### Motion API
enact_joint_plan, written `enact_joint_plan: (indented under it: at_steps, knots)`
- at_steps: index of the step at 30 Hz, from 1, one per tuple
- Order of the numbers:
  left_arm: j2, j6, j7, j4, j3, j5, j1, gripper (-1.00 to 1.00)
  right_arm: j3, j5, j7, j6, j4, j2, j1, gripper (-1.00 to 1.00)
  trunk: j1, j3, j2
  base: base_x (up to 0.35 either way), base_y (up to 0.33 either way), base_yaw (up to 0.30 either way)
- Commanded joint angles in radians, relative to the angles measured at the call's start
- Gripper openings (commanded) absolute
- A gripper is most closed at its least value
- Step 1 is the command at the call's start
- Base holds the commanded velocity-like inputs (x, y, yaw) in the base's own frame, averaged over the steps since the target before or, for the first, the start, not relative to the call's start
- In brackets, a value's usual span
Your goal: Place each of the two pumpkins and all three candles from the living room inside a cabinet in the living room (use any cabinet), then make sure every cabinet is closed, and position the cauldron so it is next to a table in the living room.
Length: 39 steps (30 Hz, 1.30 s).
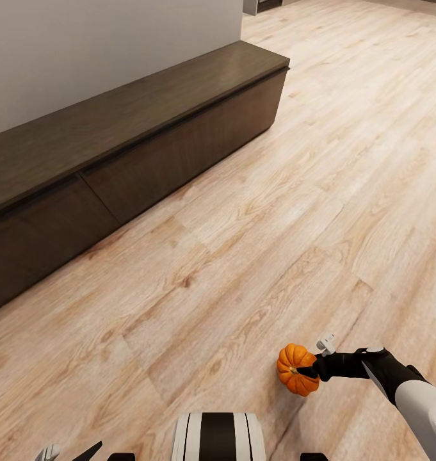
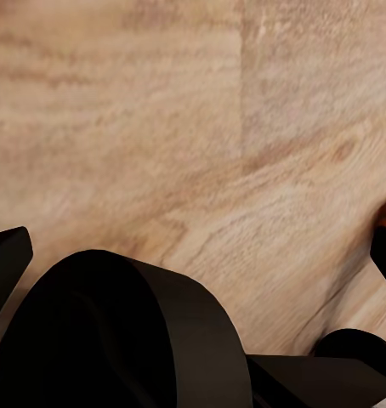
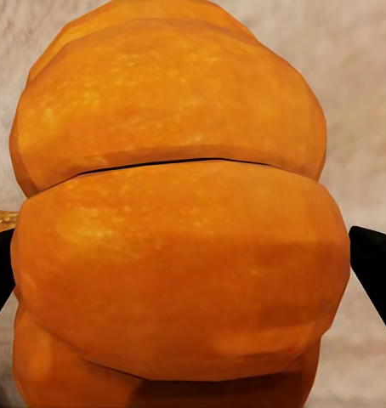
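— One pumpkin (image 1: 297, 369) (bright orange, ribbed), clamped in the right gripper (image 1: 315, 369) above the wooden floor (image 1: 256, 256).
— Cabinets?
— One long dark cabinet (image 1: 134, 137) against the wall, fronts shut, well apart from the pumpkin.
— Left gripper (image 1: 70, 453)?
— Barely visible; can't tell.

Cabinet (image 1: 115, 160) cut off at left edge.

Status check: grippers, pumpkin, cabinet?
Right gripper shut on small ribbed orange pumpkin, carried above the floor. Left gripper state unreadable. Long dark brown wooden cabinet ahead-left, fronts closed. Bare wood floor between.
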Motion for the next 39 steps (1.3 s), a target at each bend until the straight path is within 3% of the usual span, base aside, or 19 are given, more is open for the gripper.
enact_joint_plan:
  at_steps: [1,10,26,29,33,39]
  knots:
    - [0.000,0.005,-0.004,0.000,0.002,-0.001,0.000,1.00,-0.006,0.009,-0.026,0.010,-0.002,0.000,0.000,-1.00,0.000,-0.001,0.000,0.000,0.000,0.000]
    - [0.000,0.005,-0.004,0.000,0.002,-0.001,0.000,1.00,-0.006,0.009,-0.026,0.010,-0.002,0.000,0.000,-1.00,0.000,-0.001,0.000,0.000,0.000,0.000]
    - [0.000,0.005,-0.004,0.000,0.002,-0.001,0.000,1.00,-0.011,0.007,-0.021,0.011,-0.005,-0.001,0.000,-1.00,-0.007,0.061,0.004,0.000,0.000,0.000]
    - [0.000,0.005,-0.004,0.000,0.002,-0.001,0.000,1.00,-0.012,0.004,0.027,0.014,-0.013,-0.003,0.000,-1.00,-0.009,0.073,0.004,0.000,0.000,0.000]
    - [0.001,0.005,-0.004,0.000,0.002,-0.001,0.000,1.00,-0.014,0.001,0.153,0.026,-0.018,-0.016,0.000,-1.00,-0.010,0.088,0.005,0.000,0.000,0.000]
    - [0.003,0.005,-0.020,0.000,0.002,-0.001,0.000,1.00,-0.020,-0.007,0.330,0.104,-0.062,-0.119,0.000,-1.00,-0.013,0.112,0.007,0.000,0.000,0.000]
